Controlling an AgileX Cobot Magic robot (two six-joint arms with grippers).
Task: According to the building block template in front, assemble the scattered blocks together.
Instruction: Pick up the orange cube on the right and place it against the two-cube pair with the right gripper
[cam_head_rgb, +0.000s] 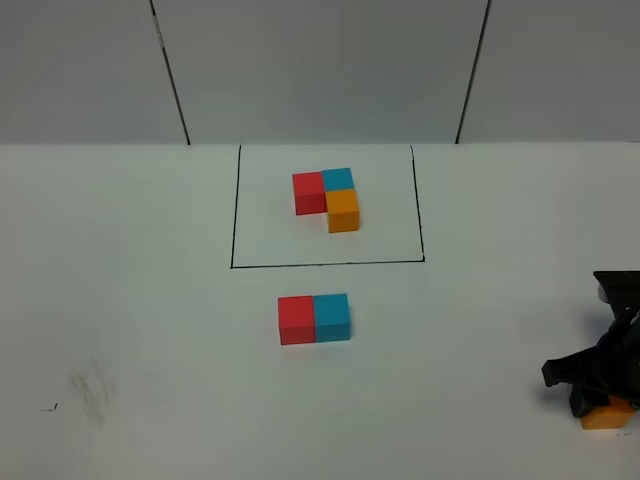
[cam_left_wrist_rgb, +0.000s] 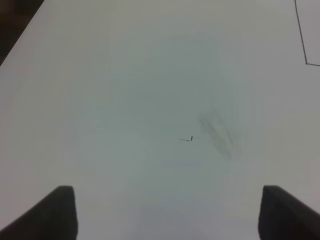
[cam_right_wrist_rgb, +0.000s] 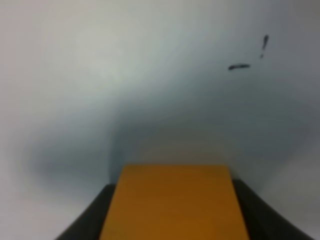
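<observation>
My right gripper (cam_head_rgb: 598, 400) is down at the near right corner of the table (cam_head_rgb: 150, 300), narrowed onto the orange block (cam_head_rgb: 607, 415). In the right wrist view that block (cam_right_wrist_rgb: 175, 202) sits between the two dark fingers (cam_right_wrist_rgb: 87, 222), which press against its sides. I cannot tell whether its underside is touching the table.

The template (cam_head_rgb: 328, 198) lies at the far middle, inside the black rectangle (cam_head_rgb: 236, 210): red on the left, blue joined to its right, orange joined on the near side of the blue.

Just near of that rectangle, the red block (cam_head_rgb: 296, 320) and the blue block (cam_head_rgb: 332, 317) sit side by side, touching, red on the left. They are well apart from the orange block.

My left gripper (cam_left_wrist_rgb: 169, 212) does not show in the high view. Its own camera shows the jaws spread wide with only bare table between them, and a grey smudge (cam_left_wrist_rgb: 217, 132) on the surface ahead.
</observation>
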